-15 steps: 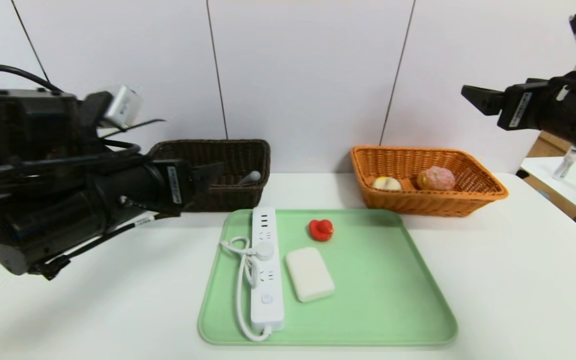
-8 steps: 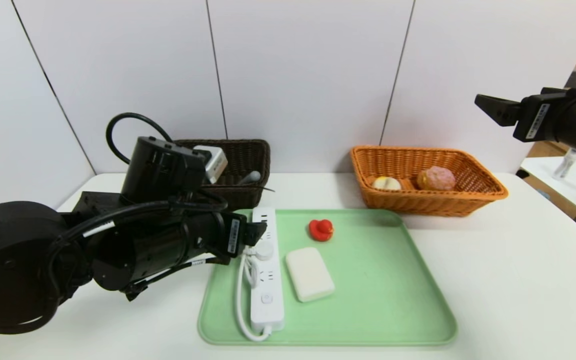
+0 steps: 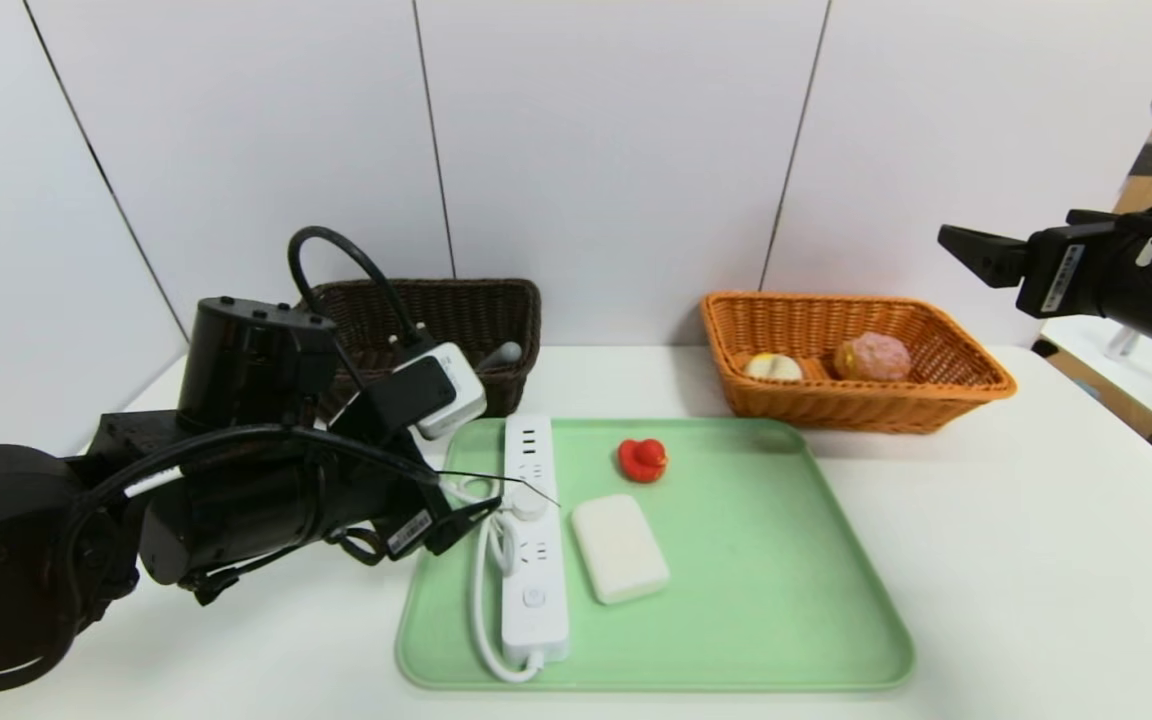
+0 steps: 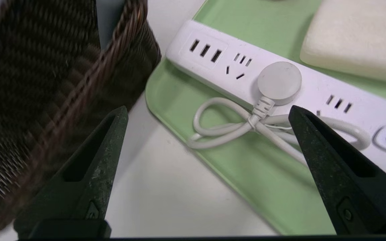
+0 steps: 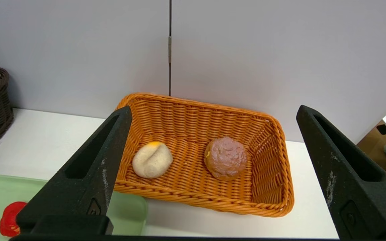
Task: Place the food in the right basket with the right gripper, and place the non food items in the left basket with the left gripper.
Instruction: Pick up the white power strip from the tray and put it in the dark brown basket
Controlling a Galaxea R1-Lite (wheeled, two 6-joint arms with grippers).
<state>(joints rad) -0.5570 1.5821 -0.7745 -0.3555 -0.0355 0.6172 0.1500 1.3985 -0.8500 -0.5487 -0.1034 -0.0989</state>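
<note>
A green tray (image 3: 786, 600) holds a white power strip (image 3: 533, 560) with its coiled cord, a white soap-like block (image 3: 620, 548) and a small red duck toy (image 3: 642, 459). My left gripper (image 3: 471, 515) is open and empty, low over the tray's left edge beside the strip's cord (image 4: 233, 124). My right gripper (image 3: 976, 250) is open and empty, held high at the right facing the orange basket (image 3: 956, 400). That basket holds a pale bun (image 5: 152, 159) and a pink-topped bun (image 5: 226, 157). The dark basket (image 3: 506, 300) stands behind my left arm.
A pale item (image 3: 502, 353) lies in the dark basket. The dark basket's wall (image 4: 45, 83) is close beside my left gripper. A side table (image 3: 1136, 370) stands off to the right. White table surface lies right of the tray.
My left arm has swung down from high at the left to the tray's left edge by the power strip's cord. My right gripper has drifted slightly right.
</note>
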